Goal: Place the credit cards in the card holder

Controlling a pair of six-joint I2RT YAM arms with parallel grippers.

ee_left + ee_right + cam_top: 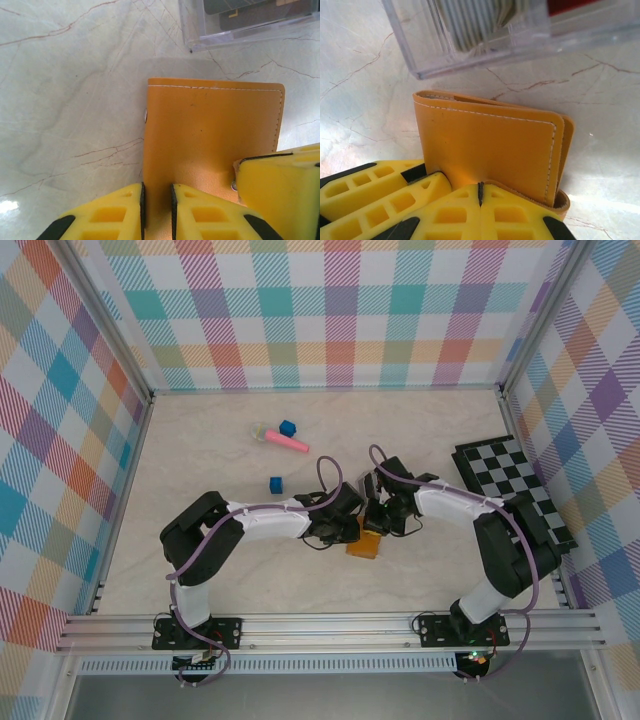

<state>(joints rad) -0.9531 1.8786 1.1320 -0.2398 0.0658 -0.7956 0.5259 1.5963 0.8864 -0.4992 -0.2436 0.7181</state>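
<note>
Left wrist: left jaws still part open around the card holder edge, right jaws shut, so it may slip

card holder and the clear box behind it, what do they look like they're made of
Card holder: looks like leather or a leather imitation, smooth matte orange-brown, with pale stitching along the edges and a soft fold. Clear box: probably hard plastic such as acrylic, glossy and transparent. Its thick walls catch highlights and let the contents show through.
</note>
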